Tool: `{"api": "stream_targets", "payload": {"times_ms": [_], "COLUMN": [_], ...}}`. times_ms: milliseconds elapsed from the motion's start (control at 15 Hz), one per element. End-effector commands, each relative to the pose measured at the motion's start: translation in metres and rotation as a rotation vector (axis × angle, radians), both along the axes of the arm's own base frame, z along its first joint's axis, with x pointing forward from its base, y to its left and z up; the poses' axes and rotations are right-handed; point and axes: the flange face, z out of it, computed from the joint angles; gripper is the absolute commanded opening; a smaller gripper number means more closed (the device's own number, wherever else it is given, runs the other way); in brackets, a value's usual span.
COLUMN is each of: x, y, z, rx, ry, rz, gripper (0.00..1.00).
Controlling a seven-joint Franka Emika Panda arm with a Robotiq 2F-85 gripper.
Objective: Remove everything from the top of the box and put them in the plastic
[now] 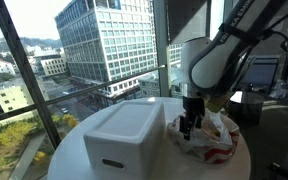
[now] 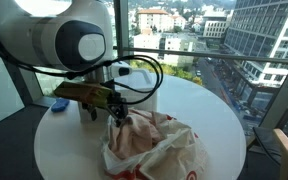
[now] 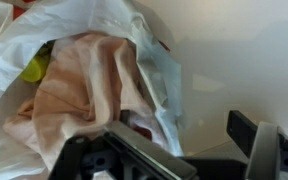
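The white box (image 1: 124,135) stands on the round table, and I see no cloth on its lid. Beside it lies the wrinkled white plastic (image 1: 212,140) with red print, also in an exterior view (image 2: 169,150). My gripper (image 1: 190,128) hangs just over the bag's mouth, open in the wrist view (image 3: 189,140), with nothing between its fingers (image 3: 134,152). Pale pinkish crinkled cloth lies inside the plastic (image 3: 149,75). A yellow-green scrap (image 3: 34,68) sits next to it. In an exterior view the gripper (image 2: 115,115) stands at the bag's far left edge, over the pinkish cloth (image 2: 139,130).
The white round table (image 1: 79,150) stands close to tall windows. Its rim (image 2: 219,110) curves past the bag. A dark desk with a monitor (image 1: 269,75) is behind the arm. The box (image 2: 144,88) stands behind the gripper.
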Motion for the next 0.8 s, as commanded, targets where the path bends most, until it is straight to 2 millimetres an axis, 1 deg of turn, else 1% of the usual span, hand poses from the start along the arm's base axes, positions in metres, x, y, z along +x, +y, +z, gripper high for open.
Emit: {"api": "stream_targets", "payload": {"times_ms": [0, 133, 733], "x": [-0.002, -0.006, -0.026], "y": [0.003, 0.007, 0.017], "z": [0.004, 0.005, -0.013], "rx": [-0.019, -0.023, -0.082], "ry": [0.024, 0.034, 0.104], "rz": [0.003, 0.007, 0.018], "gripper": [1.00, 1.00, 1.00]}}
